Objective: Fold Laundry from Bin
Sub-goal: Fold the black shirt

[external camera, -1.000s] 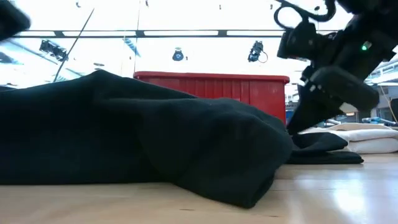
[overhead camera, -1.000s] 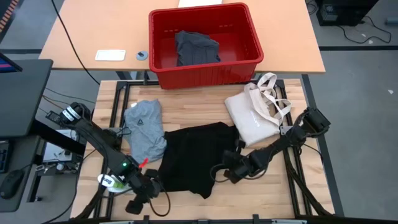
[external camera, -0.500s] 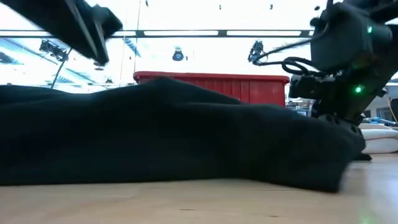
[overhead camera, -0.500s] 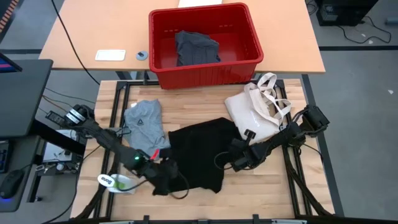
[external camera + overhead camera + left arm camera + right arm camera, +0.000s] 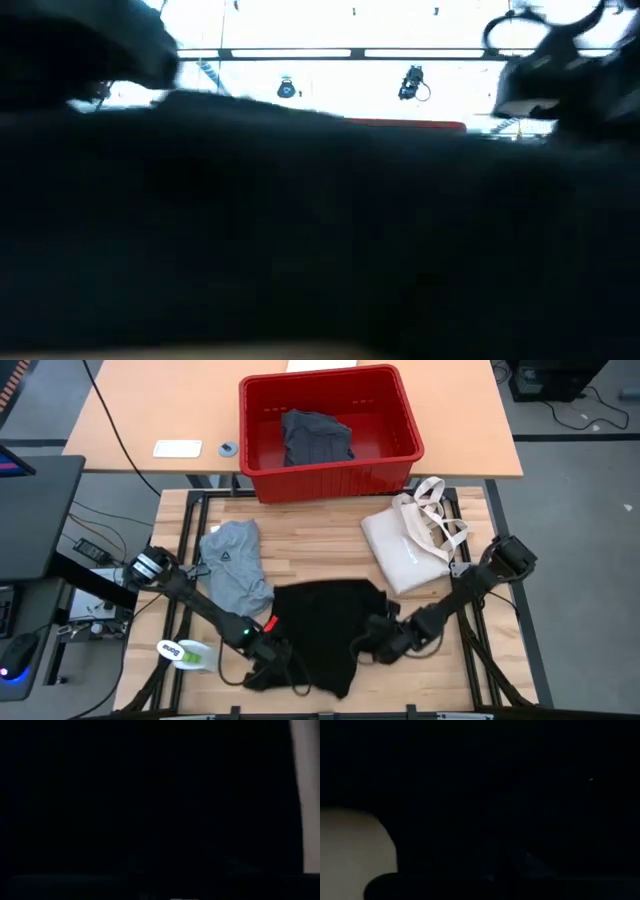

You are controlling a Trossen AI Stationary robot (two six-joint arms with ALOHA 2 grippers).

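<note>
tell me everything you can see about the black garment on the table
The black garment is soft, matte cloth, bunched into a rough, creased rectangle near the front middle of the wooden table. It lies between the grey T-shirt and the cream tote. The left gripper is at its front left edge and the right gripper at its right edge. It fills most of the low view.

Black garment (image 5: 318, 628) now farther forward.
</note>
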